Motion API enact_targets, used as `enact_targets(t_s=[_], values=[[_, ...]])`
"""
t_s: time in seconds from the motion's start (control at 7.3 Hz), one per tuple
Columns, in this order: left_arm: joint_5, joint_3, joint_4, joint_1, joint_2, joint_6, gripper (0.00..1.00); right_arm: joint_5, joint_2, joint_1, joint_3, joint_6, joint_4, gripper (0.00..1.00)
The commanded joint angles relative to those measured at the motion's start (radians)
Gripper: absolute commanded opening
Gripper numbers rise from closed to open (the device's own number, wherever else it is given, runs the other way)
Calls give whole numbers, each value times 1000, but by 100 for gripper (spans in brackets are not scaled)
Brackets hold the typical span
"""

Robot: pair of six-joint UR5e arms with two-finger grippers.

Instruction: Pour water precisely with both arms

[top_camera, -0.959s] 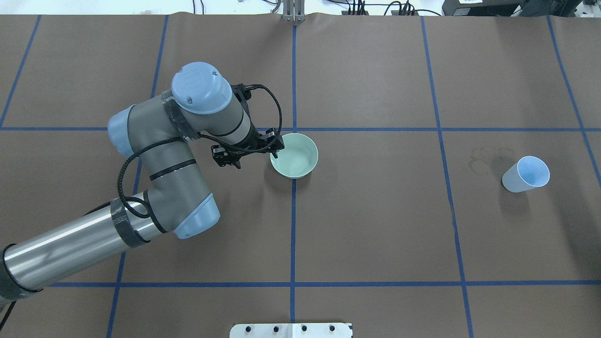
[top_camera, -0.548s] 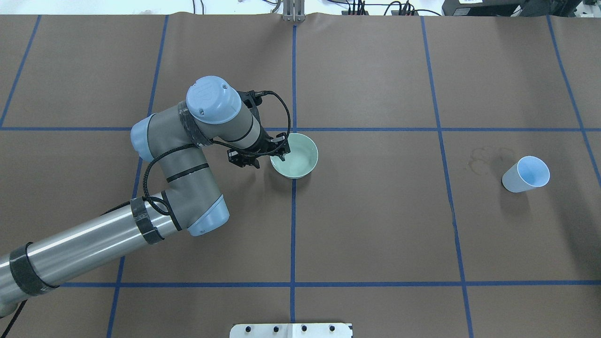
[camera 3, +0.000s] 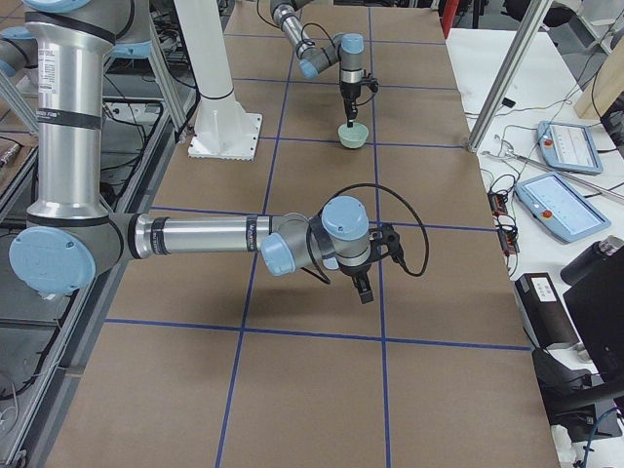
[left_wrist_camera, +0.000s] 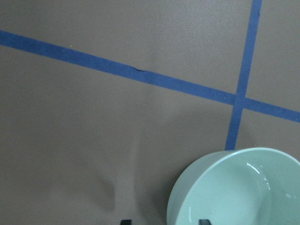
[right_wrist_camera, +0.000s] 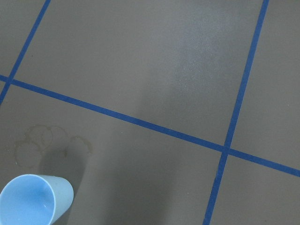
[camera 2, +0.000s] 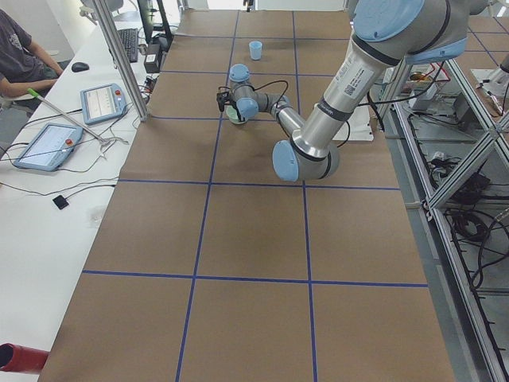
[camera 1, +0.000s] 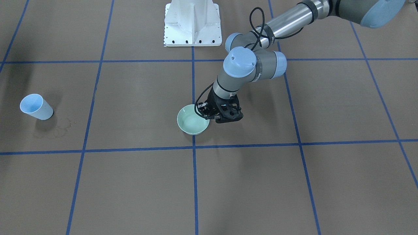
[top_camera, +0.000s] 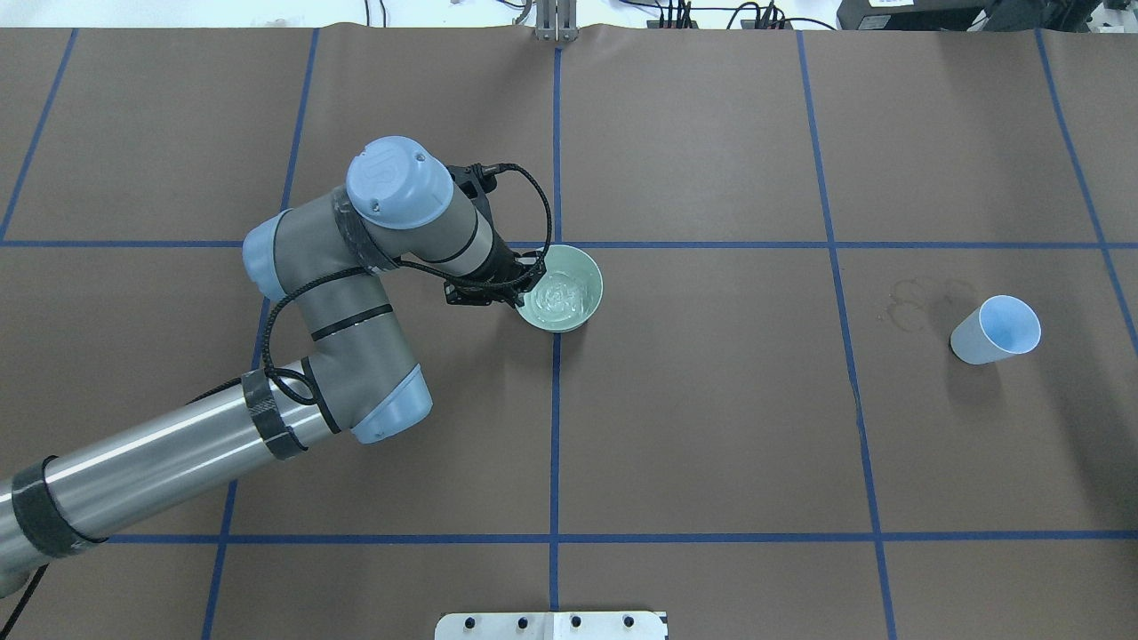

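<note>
The water (top_camera: 560, 298) in the green bowl (top_camera: 597, 293) now ripples where it lay smooth half a second ago, and the bowl has shifted slightly. The left claw (top_camera: 524, 289) straddles the rim, fingers (left_wrist_camera: 202, 222) closed and clenched on it. The right claw (camera 3: 363, 291) hangs well apart from the bowl, and its state cannot be told. The blue cup (top_camera: 996, 331) stands far off.
</note>
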Motion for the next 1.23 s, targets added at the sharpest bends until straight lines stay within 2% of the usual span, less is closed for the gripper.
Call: enact_targets(t_s=[0.0, 0.27, 0.41, 0.55, 0.68, 0.82, 1.1], values=[[-68, -224, -4, -63, 210, 16, 0, 0, 2, 2, 3, 1, 0, 100], [-146, -403, -5, -154, 482, 199, 0, 0, 1, 2, 6, 2, 1, 100], [-165, -463, -10, -211, 643, 370, 0, -2, 1, 2, 12, 2, 1, 100], [-174, -465, -60, -266, 772, 534, 0, -2, -4, 2, 18, 2, 1, 100], [-224, -422, -121, -341, 848, 653, 0, -2, -9, 2, 26, 2, 1, 100], [-299, -344, -146, -407, 856, 747, 0, -2, -12, 2, 28, 2, 1, 100], [-308, -246, -148, -446, 855, 844, 0, -2, -13, 2, 28, 2, 1, 100]])
